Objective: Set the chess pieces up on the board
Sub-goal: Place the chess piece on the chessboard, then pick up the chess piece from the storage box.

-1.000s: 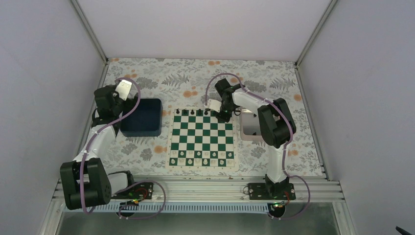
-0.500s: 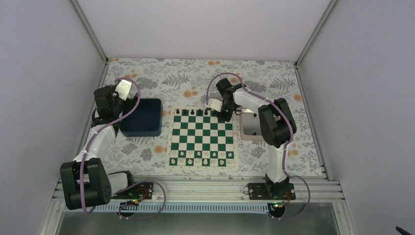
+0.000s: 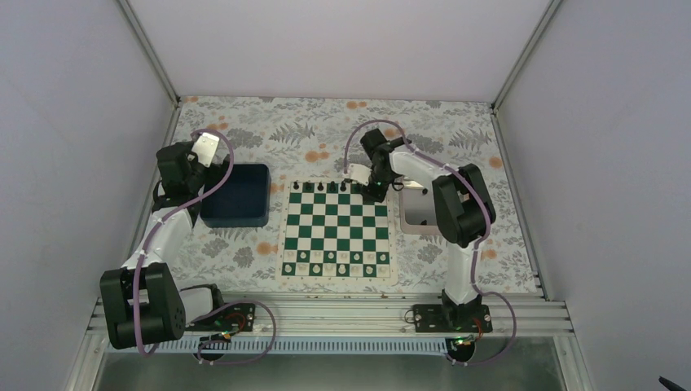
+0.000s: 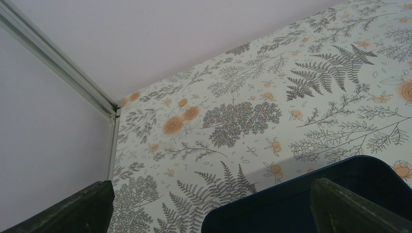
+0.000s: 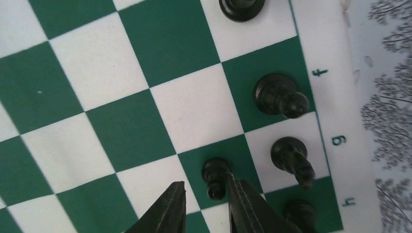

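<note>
At far right corner of board (image 3: 336, 230), straddles pawn (image 5: 216, 175) loosely with right gripper (image 5: 205, 190) part-open; holds left gripper (image 4: 212, 184) wide, empty.

You have one green-and-white board (image 3: 336, 230), one dark blue bin (image 3: 236, 195) and one silver tray (image 3: 414, 215). The right wrist view shows you five black chess pieces (image 5: 281, 95), two only partly. From above, the cream pieces (image 3: 356, 256) are small but can be made out one by one.

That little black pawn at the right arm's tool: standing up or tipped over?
Upright: the pawn stands on its base on a green square, between the parted fingers of the right tool.
</note>
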`<action>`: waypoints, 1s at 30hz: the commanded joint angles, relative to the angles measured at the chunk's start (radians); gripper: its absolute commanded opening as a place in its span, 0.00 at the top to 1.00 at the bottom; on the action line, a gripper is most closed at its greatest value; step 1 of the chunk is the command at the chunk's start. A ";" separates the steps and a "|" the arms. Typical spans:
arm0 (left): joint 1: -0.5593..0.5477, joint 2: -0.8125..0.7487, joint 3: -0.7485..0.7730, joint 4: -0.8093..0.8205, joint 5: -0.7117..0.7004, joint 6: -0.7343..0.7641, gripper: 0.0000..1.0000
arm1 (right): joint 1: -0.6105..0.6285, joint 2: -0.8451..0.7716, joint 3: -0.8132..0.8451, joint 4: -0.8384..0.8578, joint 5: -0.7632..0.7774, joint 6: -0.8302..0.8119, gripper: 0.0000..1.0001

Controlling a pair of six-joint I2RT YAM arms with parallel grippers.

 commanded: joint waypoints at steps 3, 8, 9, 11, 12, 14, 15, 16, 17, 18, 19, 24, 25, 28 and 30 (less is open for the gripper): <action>0.004 -0.013 0.006 0.009 0.018 -0.007 0.00 | -0.011 -0.141 0.063 -0.063 -0.004 0.020 0.74; 0.004 -0.015 0.006 0.008 0.018 -0.007 0.00 | -0.060 -0.255 0.094 -0.121 0.054 0.021 0.71; 0.004 -0.014 0.007 0.008 0.019 -0.007 0.00 | -0.084 -0.276 0.094 -0.129 0.064 0.017 0.70; 0.004 -0.013 0.007 0.009 0.019 -0.007 0.00 | -0.144 -0.313 0.085 -0.140 0.074 0.001 0.70; 0.004 -0.013 0.008 0.009 0.019 -0.007 0.00 | -0.184 -0.328 0.079 -0.146 0.074 -0.008 0.70; 0.004 -0.012 0.007 0.009 0.021 -0.007 0.00 | -0.264 -0.342 0.056 -0.143 0.078 -0.031 0.69; 0.004 -0.013 0.007 0.010 0.022 -0.007 0.00 | -0.301 -0.367 0.038 -0.135 0.079 -0.043 0.69; 0.004 -0.012 0.006 0.009 0.022 -0.007 0.00 | -0.337 -0.381 0.014 -0.122 0.078 -0.054 0.69; 0.004 -0.013 0.006 0.011 0.021 -0.007 0.00 | -0.367 -0.389 -0.014 -0.106 0.079 -0.063 0.68; 0.004 -0.013 0.006 0.011 0.020 -0.007 0.00 | -0.390 -0.394 -0.045 -0.091 0.081 -0.071 0.68; 0.004 -0.013 0.007 0.011 0.019 -0.007 0.00 | -0.409 -0.395 -0.072 -0.073 0.083 -0.079 0.68; 0.004 -0.011 0.007 0.008 0.023 -0.007 0.00 | -0.454 -0.358 -0.176 0.014 0.067 -0.092 0.67; 0.004 -0.011 0.008 0.008 0.022 -0.008 0.00 | -0.455 -0.341 -0.185 0.028 0.056 -0.091 0.67; 0.004 -0.013 0.008 0.008 0.019 -0.007 0.00 | -0.456 -0.275 -0.191 0.061 0.026 -0.086 0.67; 0.004 -0.014 0.008 0.006 0.018 -0.006 0.00 | -0.455 -0.244 -0.189 0.080 0.013 -0.086 0.67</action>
